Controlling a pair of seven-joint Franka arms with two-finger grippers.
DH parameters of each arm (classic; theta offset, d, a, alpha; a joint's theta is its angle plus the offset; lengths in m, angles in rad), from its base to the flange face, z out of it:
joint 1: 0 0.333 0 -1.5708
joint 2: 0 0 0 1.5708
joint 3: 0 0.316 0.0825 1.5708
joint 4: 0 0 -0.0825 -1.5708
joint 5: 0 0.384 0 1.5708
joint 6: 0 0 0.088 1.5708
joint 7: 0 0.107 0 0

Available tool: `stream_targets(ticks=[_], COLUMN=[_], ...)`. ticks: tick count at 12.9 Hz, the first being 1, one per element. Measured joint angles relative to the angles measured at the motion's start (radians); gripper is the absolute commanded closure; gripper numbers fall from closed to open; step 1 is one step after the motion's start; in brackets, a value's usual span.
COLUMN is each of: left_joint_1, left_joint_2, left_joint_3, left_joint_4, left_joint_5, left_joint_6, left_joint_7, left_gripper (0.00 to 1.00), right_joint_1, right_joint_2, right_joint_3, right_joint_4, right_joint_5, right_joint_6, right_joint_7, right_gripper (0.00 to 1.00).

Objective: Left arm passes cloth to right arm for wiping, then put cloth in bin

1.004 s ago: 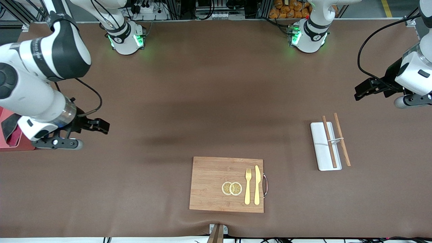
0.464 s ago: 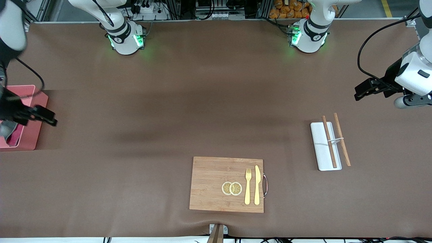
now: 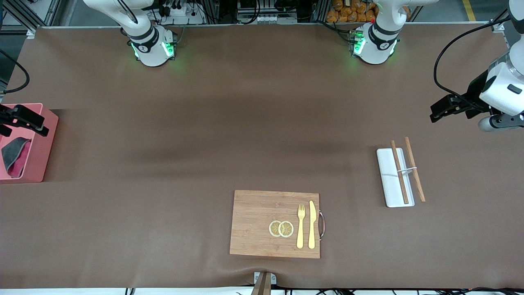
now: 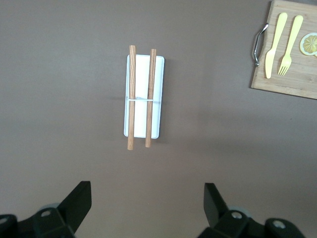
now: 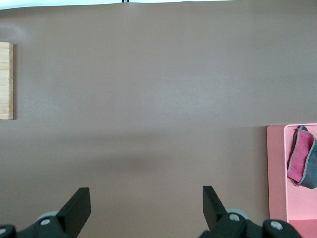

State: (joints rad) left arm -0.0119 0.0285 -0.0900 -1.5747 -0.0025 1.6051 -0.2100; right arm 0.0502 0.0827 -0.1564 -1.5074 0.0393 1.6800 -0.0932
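- The cloth lies inside the bin, against the wall that faces the middle of the table. I hold nothing.
- The cloth's long axis runs along the bin's length, from the end nearer the front camera toward the end farther from it. Its dark grey side faces up at the farther end; the crimson-pink side shows at the nearer end. In the right wrist view the cloth shows both colours side by side, and the bin holds it within its walls.
- My right gripper hangs over the bin's end farther from the front camera, clear of the cloth. Its fingers are spread wide with only table between them.
- My left gripper waits in the air over the left arm's end of the table, near the white tray. Its fingers are spread wide and empty.
- Two chopsticks lie lengthwise on and beside the tray.
- A wooden board sits near the front edge.
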Motion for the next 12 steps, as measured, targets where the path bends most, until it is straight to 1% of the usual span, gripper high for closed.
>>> stream_targets(ticks=[5, 8, 11, 12], left_joint_1=[0.0, 0.001, 0.004, 0.005], left_joint_2=[-0.021, -0.024, -0.024, -0.024], left_joint_3=[0.001, 0.004, 0.007, 0.008], left_joint_4=[0.008, 0.041, 0.047, 0.048], left_joint_5=[0.0, 0.0, 0.0, 0.0], left_joint_6=[-0.036, -0.073, -0.09, -0.093], left_joint_7=[0.015, 0.015, 0.015, 0.015], left_gripper=[0.0, 0.0, 0.0, 0.0], right_joint_1=[0.0, 0.0, -0.005, -0.013], right_joint_2=[0.0, 0.001, 0.001, 0.002], right_joint_3=[-0.007, -0.012, -0.02, -0.015], right_joint_4=[-0.01, -0.011, -0.011, -0.011], right_joint_5=[0.011, 0.012, 0.013, 0.015], right_joint_6=[0.001, 0.001, 0.004, 0.005], right_joint_7=[-0.025, -0.032, -0.047, -0.049], right_gripper=[0.0, 0.0, 0.0, 0.0])
